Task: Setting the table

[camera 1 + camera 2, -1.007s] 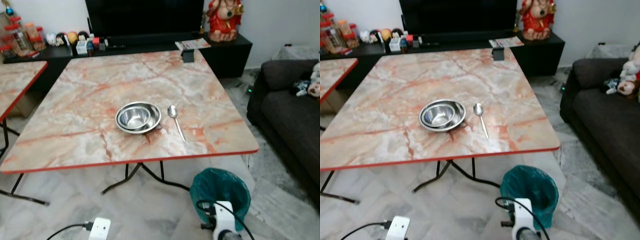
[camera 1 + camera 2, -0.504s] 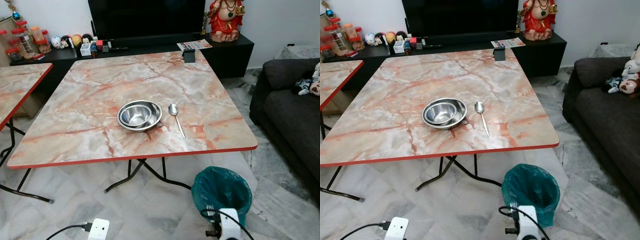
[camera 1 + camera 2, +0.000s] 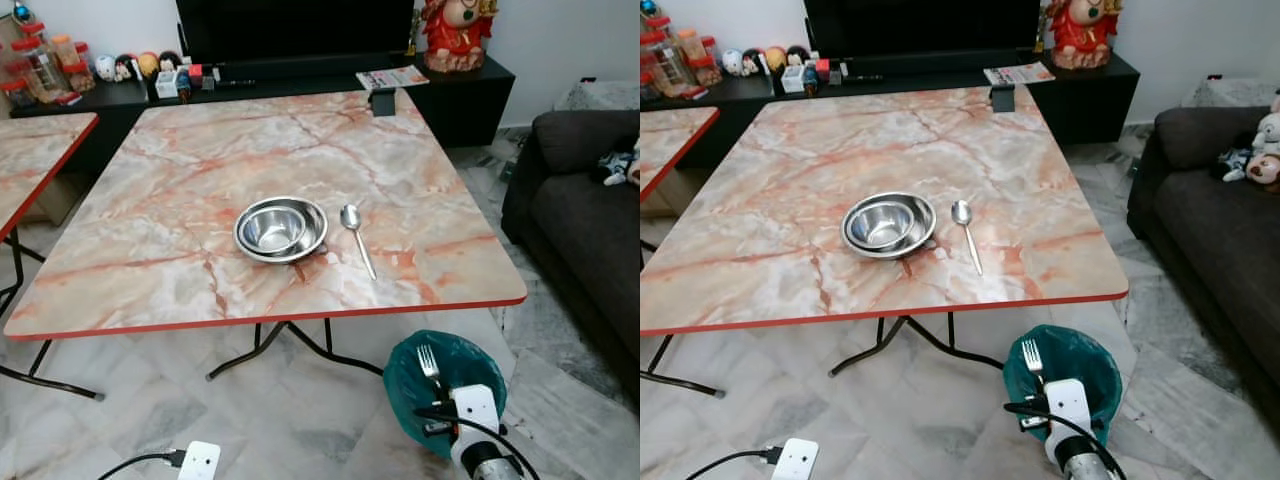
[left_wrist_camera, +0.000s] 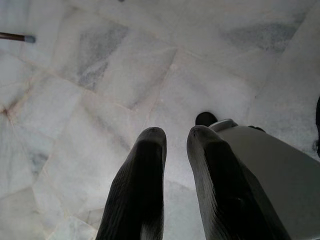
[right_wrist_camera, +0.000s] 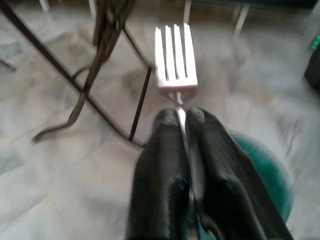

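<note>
A steel bowl (image 3: 281,229), which looks like two nested bowls, sits near the middle of the marble-patterned table (image 3: 150,200). A spoon (image 3: 355,235) lies just to its right, handle toward me. Low at my right, below the table's front edge, my right gripper (image 5: 181,114) is shut on a fork (image 3: 428,362) by its handle. The tines point up in front of the green bin (image 3: 400,365). My left gripper (image 4: 175,135) hangs over the floor tiles, its fingers slightly apart with nothing between them.
A dark sofa (image 3: 590,220) stands on the right. A black TV cabinet (image 3: 300,85) with small items runs behind the table. A second table (image 3: 30,160) is on the left. The folding table legs (image 5: 95,75) stand ahead of the fork.
My right arm has come up, so the fork now shows in front of the bin. The camera has shifted slightly; bowl and spoon have not moved.
</note>
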Motion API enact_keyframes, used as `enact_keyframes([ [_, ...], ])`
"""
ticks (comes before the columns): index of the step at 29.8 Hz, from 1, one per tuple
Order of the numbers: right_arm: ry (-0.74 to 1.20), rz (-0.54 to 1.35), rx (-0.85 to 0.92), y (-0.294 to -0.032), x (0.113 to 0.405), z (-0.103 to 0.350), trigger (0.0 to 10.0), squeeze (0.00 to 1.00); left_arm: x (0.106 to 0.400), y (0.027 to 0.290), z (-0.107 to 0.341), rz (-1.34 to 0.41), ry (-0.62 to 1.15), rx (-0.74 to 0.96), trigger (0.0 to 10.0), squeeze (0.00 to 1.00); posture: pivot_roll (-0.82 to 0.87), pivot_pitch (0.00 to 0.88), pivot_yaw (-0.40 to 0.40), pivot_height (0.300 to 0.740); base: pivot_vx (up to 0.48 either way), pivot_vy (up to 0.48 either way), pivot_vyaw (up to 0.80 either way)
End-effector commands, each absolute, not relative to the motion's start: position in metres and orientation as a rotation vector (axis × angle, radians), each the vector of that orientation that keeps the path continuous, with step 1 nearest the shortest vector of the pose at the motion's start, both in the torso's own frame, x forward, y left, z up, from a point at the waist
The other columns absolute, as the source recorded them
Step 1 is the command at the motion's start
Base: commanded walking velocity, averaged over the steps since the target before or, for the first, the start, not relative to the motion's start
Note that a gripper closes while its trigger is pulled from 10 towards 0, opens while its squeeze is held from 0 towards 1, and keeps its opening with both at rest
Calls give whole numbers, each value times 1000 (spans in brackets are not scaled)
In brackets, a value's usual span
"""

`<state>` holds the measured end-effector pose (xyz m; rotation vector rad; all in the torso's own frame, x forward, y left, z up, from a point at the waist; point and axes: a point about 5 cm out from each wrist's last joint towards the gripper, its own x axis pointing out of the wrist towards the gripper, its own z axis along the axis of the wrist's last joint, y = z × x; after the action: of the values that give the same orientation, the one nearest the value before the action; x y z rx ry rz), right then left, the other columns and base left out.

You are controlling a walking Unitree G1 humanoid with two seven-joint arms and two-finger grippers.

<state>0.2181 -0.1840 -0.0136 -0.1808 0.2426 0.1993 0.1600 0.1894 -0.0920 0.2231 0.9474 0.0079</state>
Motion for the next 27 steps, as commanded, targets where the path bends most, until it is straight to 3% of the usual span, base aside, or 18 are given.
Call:
enact_keyframes([
  [1, 182, 230, -201, -179, 224, -3, 10000, 0, 160, 192, -92, 7, 949, 229, 10000, 0, -56, 42, 52, 714, 0, 0, 0],
  [9, 154, 250, -258, -183, 221, 3, 10000, 0, 162, 191, -91, 10, 945, 225, 10000, 0, -57, 44, 47, 714, 0, 0, 0],
  [16, 109, 171, -402, -205, 211, 18, 10000, 27, 162, 192, -91, 11, 946, 224, 10000, 0, -72, 58, 48, 714, 0, 0, 0],
  [17, 97, 163, -439, -205, 214, 22, 10000, 94, 161, 192, -91, 11, 947, 224, 10000, 0, -72, 58, 48, 714, 0, 0, 0],
  [19, 26, 134, -505, -204, 227, 37, 10000, 71, 160, 192, -92, 9, 952, 225, 10000, 0, -74, 57, 53, 714, 0, 0, 0],
  [20, -4, 121, -487, -201, 234, 45, 10000, 0, 159, 192, -92, 8, 953, 227, 10000, 0, -71, 56, 54, 714, 0, 0, 0],
  [23, -58, 128, -356, -188, 251, 62, 10000, 0, 160, 193, -92, 10, 953, 228, 10000, 0, -69, 55, 54, 714, 0, 0, 0],
  [27, -88, 73, -348, -177, 270, 75, 10000, 0, 161, 193, -91, 11, 950, 229, 10000, 0, -59, 47, 55, 714, 0, 0, 0],
])
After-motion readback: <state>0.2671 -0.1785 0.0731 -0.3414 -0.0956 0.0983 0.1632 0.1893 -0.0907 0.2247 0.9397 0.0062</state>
